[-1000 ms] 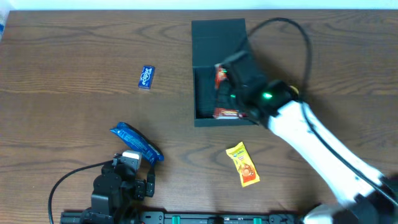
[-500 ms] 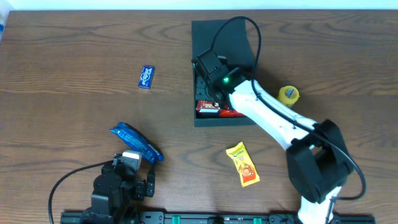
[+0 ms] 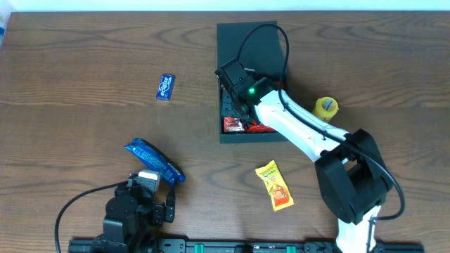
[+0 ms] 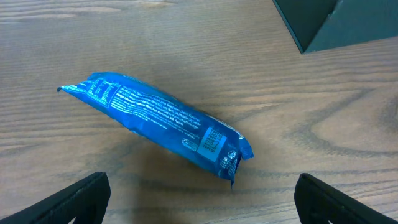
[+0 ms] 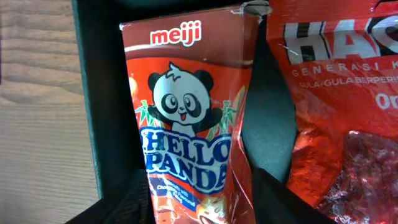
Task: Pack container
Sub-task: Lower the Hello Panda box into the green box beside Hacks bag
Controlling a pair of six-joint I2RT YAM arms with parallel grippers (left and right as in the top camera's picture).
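**Setting a biscuit box down inside the container**

Reaching with the right gripper (image 5: 199, 208) into the container (image 3: 246, 39) (dark, square, lid flapped back, at the far middle of the table (image 3: 84, 56)). Straddling the lower end of a red biscuit box (image 5: 189, 118), one dark finger (image 5: 121, 202) close on either side; cannot tell whether pinching it or just clear of it. Lying face up close to one wall, beside a red packet (image 5: 336, 93).

Parked near the front edge with the left gripper (image 4: 202, 208), fingers (image 4: 87, 199) wide apart and holding nothing, just short of a long blue packet (image 4: 155, 124). Out on the table and not yet packed: that packet, a small blue one (image 3: 165, 87), a yellow one (image 3: 274, 185) and a yellow round thing (image 3: 326, 107).

Most likely to go wrong on the way out. Lifting before both fingers are free could drag the box up again or tip it on end against the wall. Could also snag the crinkled red packet, or bump a wall and shove the whole container. Worth watching the black cable (image 3: 281, 42) looped over the lid, too: could catch the flap and swing it.
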